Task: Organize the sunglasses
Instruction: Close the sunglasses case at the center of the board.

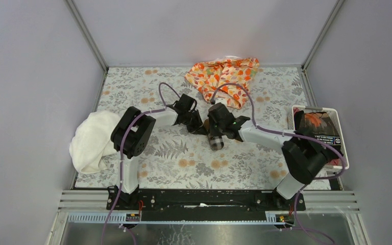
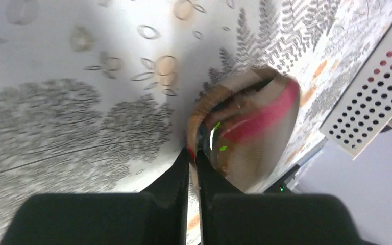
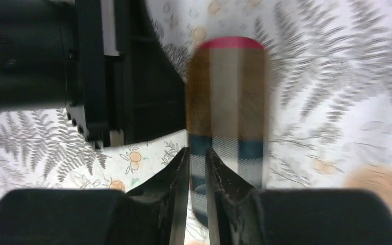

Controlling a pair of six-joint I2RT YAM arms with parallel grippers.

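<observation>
The 2 arms met over the middle of the tabletop point(image 1: 184, 158), both sets of jaws at the plaid case point(image 1: 216, 143). In the left wrist view, the left jaws were nearly closed, their fingers point(image 2: 176, 178) pinching the rim of the case just ahead of the tips, with only a thin slit between them. The case gaped open there, a pink stripe running along its brown lid. The hollow beyond the tips was dark and blurred, with a small green glint in it.

In the right wrist view, the right jaws were likewise drawn close together, and their fingers point(image 3: 176, 173) hovered empty over the near part of the case, whose plaid showed in the narrow gap. The case stretched away from the tips to a pink far end. The left arm's black body sat just left of it.

The sunglasses could not be made out in any view, and whether they lay inside the case I cannot tell.

Well left of both jaws lay a white cloth point(image 1: 94, 140). Beyond them lay an orange floral cloth point(image 1: 224, 76), and well to the right stood a white basket point(image 1: 314, 107).
</observation>
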